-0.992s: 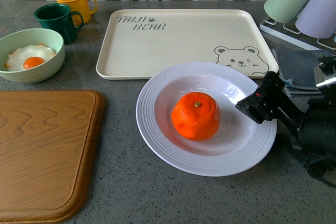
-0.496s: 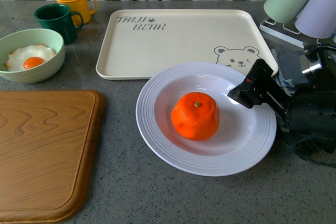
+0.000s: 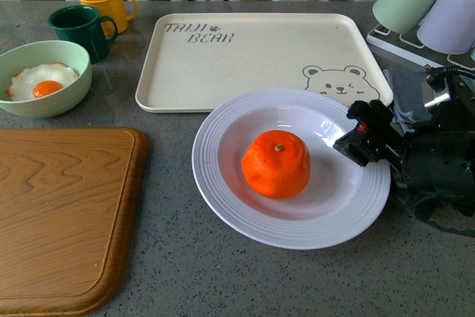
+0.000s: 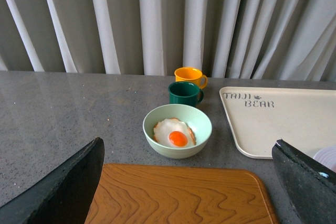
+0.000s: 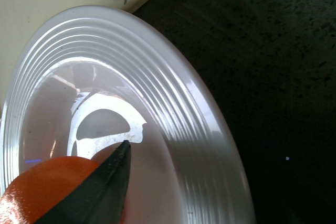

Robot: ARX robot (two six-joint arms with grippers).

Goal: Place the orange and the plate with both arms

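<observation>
A bright orange (image 3: 276,163) sits in the glossy well of the large white ridged plate (image 3: 223,183) on the grey counter, just in front of the cream tray. My right gripper (image 3: 361,142) is open at the plate's right rim. Seen from the right wrist, one dark finger (image 5: 100,187) lies over the well beside the orange (image 5: 37,190), with the ridged plate rim (image 5: 178,103) running past it. My left gripper (image 4: 189,182) hangs open above the wooden board, away from the plate, with nothing between its fingers.
A cream bear tray (image 3: 260,57) lies behind the plate. A wooden cutting board (image 3: 63,213) fills the front left. A pale green bowl (image 3: 44,78) with a fried egg, a green mug (image 3: 82,30) and a yellow mug (image 3: 106,1) stand at back left. A cup rack (image 3: 427,12) stands back right.
My right gripper has swung in over the plate's right rim but not closed on it. The plate and orange have not shifted.
</observation>
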